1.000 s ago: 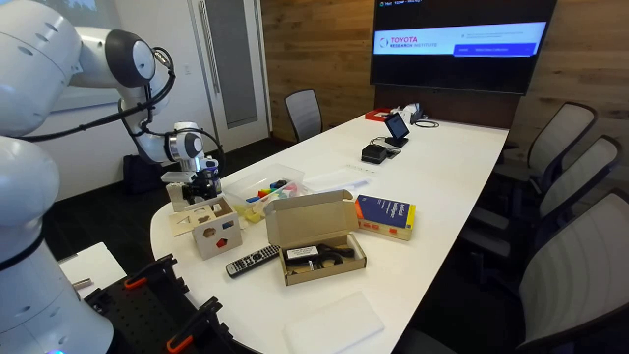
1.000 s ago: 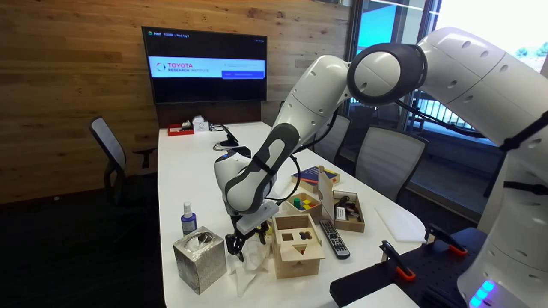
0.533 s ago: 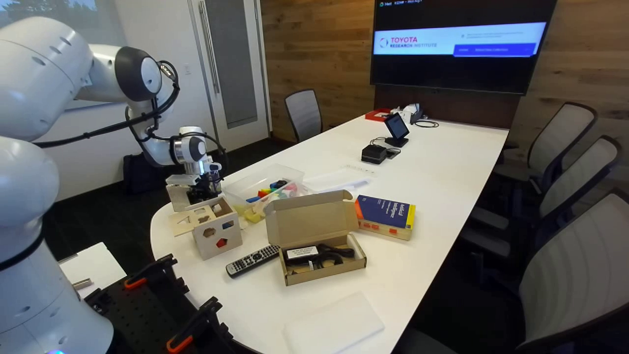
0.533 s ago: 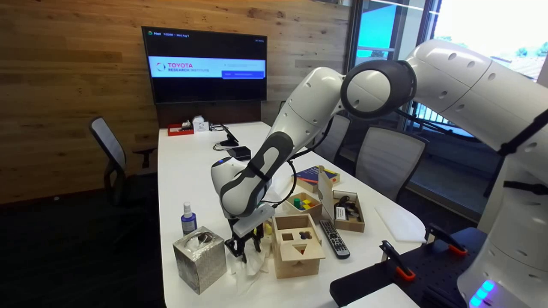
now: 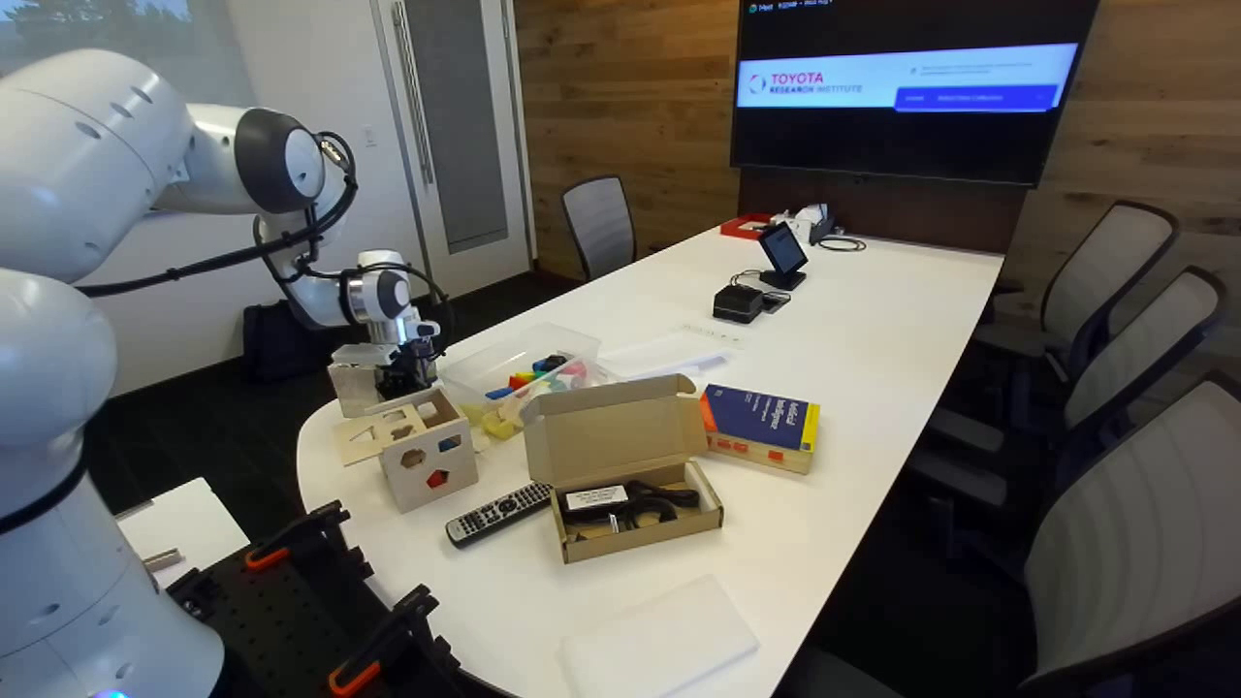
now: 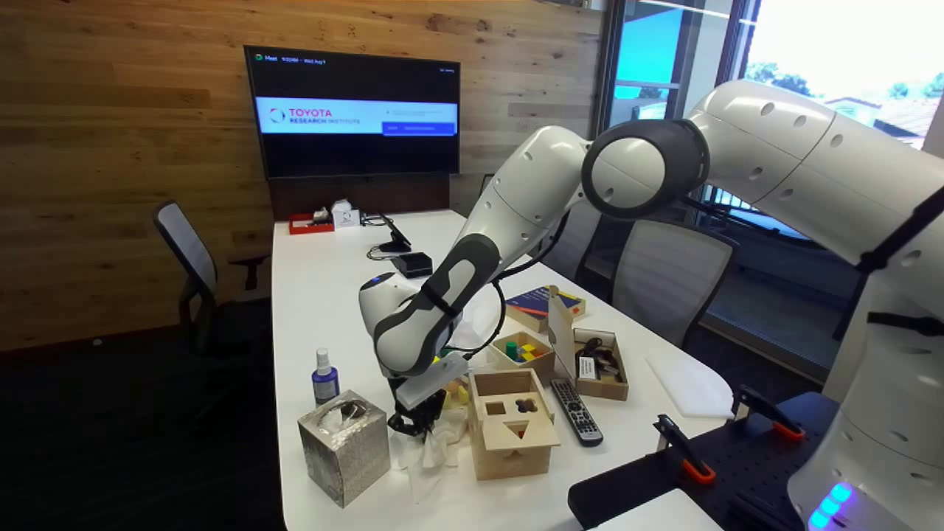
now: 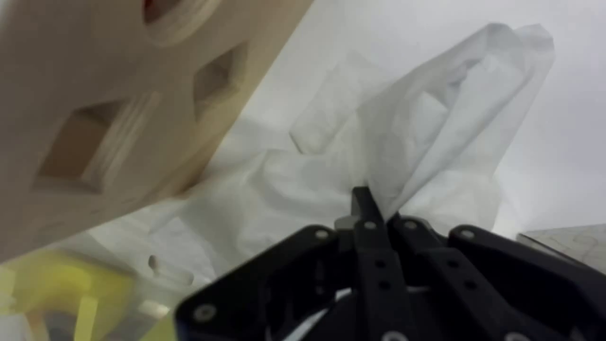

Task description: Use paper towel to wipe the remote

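"What's new with the paper towel?"
"The gripper has just narrowed, pinching it, left of the wooden box in an exterior view."
"Ready to wipe?"
"Probably lift first; the remote lies right of that box."

In an exterior view, find paper towel between tissue box at near left and sorter box at right; spray bottle behind tissue box. Log remote between sorter box and cardboard box, book farther back.
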Action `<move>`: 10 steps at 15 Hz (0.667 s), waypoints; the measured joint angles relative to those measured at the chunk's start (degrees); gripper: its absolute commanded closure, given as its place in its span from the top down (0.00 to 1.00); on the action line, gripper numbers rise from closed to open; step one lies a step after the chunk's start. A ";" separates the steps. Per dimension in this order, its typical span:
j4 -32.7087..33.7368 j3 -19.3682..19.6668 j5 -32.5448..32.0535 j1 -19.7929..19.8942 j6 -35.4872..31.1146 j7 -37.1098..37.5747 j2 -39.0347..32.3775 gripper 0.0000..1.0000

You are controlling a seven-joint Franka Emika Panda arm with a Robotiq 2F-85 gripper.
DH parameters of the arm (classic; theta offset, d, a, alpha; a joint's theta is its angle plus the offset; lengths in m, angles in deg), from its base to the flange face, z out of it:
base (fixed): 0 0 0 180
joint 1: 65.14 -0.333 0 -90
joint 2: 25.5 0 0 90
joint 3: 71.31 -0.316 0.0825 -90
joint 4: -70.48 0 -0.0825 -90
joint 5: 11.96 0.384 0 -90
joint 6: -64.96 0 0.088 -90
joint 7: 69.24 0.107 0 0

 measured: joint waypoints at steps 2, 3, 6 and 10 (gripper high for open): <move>0.46 -0.01 0.00 0.06 0.11 -0.84 -0.02 0.00; 0.68 -0.06 0.00 0.11 0.44 -0.96 0.00 0.00; 0.98 -0.55 0.00 0.33 1.83 -2.37 0.52 0.00; -0.28 -1.53 0.00 0.43 1.90 -5.56 3.28 0.00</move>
